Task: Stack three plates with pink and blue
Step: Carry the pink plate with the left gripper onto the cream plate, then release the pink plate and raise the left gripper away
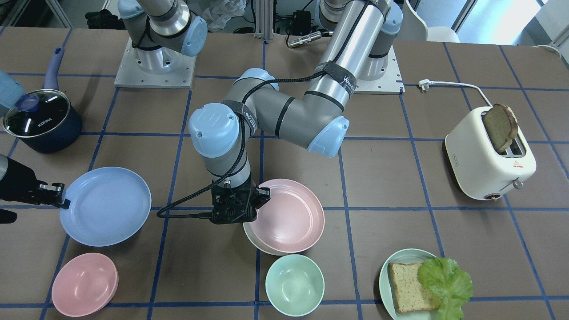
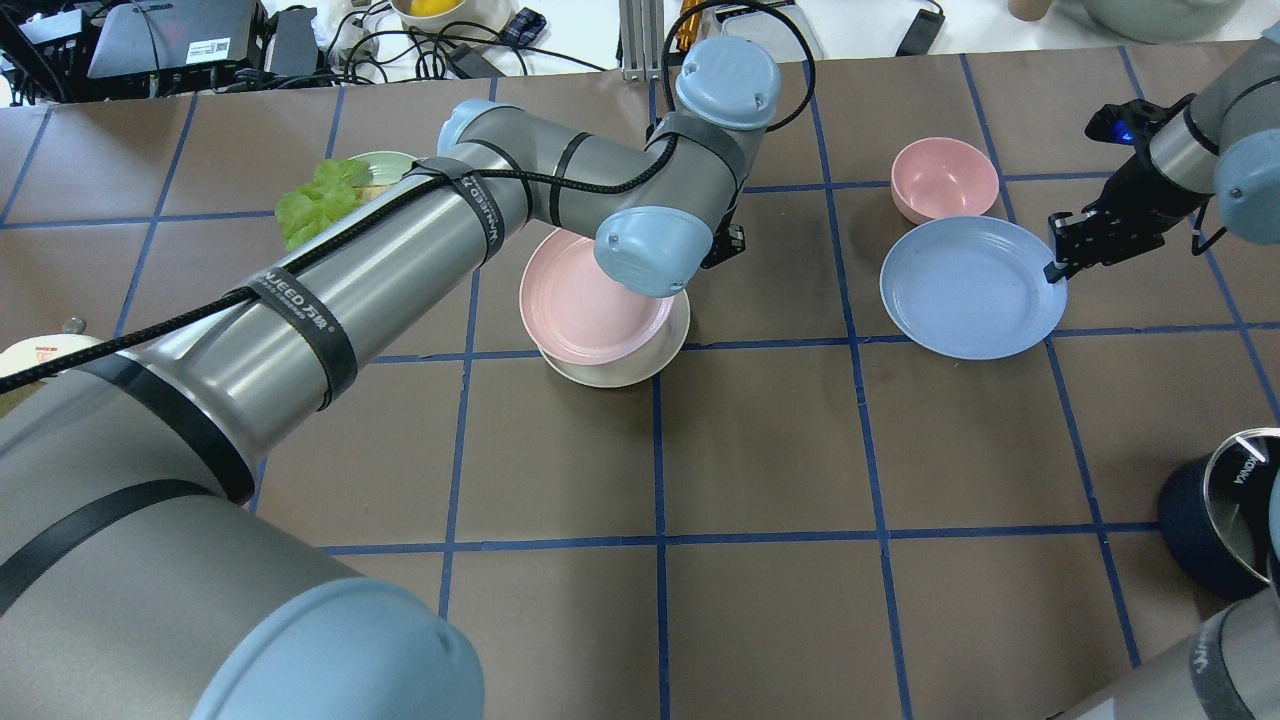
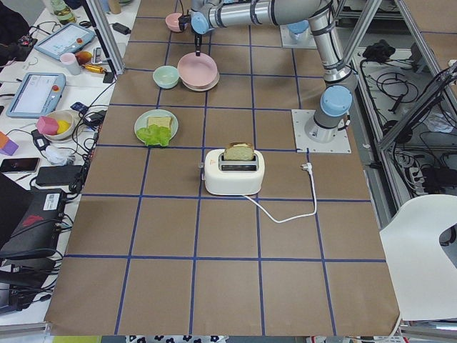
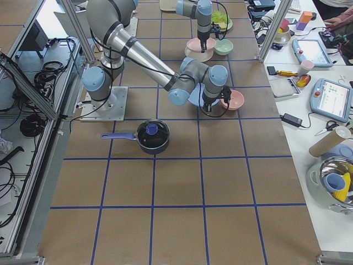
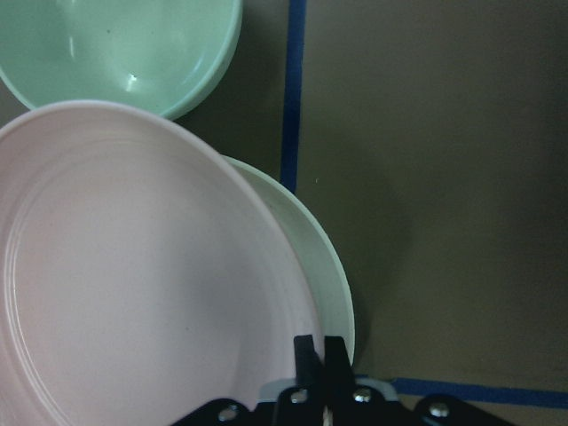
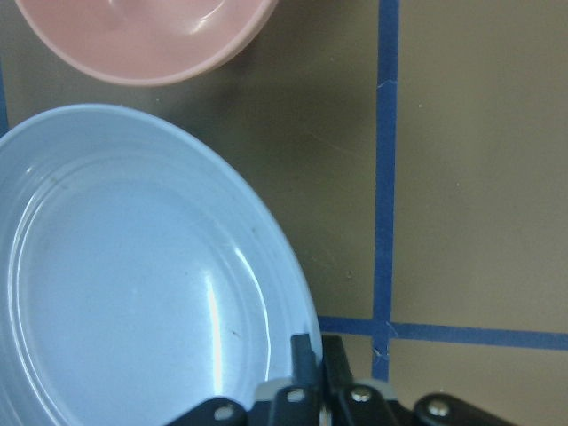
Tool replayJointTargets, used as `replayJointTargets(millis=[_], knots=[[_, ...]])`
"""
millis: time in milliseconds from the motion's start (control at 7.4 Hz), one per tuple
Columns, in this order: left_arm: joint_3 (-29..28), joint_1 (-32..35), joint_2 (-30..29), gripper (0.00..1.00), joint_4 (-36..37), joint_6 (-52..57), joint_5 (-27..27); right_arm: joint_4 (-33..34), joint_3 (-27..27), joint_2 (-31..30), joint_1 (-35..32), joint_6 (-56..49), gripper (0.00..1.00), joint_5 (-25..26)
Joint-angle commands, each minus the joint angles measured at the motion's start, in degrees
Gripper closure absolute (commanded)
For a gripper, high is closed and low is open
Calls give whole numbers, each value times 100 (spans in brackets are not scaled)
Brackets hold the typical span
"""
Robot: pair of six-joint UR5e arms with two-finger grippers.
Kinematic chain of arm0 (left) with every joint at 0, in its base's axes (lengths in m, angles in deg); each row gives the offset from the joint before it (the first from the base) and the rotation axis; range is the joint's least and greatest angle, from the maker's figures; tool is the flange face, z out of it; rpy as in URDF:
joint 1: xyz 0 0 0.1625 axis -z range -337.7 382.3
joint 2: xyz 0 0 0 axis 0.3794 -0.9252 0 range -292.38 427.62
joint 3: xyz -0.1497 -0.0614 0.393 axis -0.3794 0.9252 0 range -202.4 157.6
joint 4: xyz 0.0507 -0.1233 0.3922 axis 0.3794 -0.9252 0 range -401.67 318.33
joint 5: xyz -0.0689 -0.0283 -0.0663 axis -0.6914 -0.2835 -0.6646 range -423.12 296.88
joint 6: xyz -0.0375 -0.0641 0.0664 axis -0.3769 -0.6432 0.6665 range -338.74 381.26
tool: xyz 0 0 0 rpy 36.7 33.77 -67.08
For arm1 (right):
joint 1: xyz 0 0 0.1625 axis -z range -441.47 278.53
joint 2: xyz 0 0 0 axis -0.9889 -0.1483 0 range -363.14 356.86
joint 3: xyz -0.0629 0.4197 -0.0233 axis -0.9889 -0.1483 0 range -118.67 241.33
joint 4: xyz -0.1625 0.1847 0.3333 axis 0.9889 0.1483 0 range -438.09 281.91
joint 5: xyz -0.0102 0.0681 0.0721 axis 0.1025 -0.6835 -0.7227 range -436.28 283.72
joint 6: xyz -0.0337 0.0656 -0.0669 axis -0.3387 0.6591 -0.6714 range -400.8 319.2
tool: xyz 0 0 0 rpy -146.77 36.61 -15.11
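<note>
The pale pink plate [image 1: 289, 218] is held just above the cream-white plate [image 1: 255, 242] near the table's middle. My left gripper [image 1: 261, 196] is shut on the pink plate's rim; the left wrist view shows its fingertips [image 5: 306, 351] pinching the pink plate [image 5: 133, 293] above the cream-white one [image 5: 324, 266]. The light blue plate [image 2: 970, 290] is held above the table. My right gripper [image 2: 1052, 268] is shut on its rim, as the right wrist view [image 6: 315, 355] shows on the blue plate [image 6: 133, 293].
A pink bowl [image 2: 945, 178] sits just beyond the blue plate. A mint bowl [image 1: 294, 284] sits close to the pink plate. A pale green plate [image 1: 386, 269] holds bread and lettuce. A toaster [image 1: 489, 155] and a dark lidded pot [image 1: 42, 120] stand at the table's ends.
</note>
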Motion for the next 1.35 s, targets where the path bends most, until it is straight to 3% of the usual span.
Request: replayJointTargets(millis=[0,405,541,811,1081,1216], knots=[[1,5,-31,0,65,35,-13,-40,19,-27,-75,371,100,57],[-130,-161,459,0,-425,288,-48,-5,1,-185,-136,503,100,269],[-235,-388,670,0,-896,378,-231,21,36,-185,-328,661,100,208],[-394,-1160,1258,0,-1924,1166,-584,126,360,-299,-453,855,100,111],[-307,-1943,1908,0,-2901,1783,-978,441,702,-649,-575,1144,100,-337],[-211,-2164,2181,0,-3271,1898,-971,687,870,-721,-1037,1747,100,-286]])
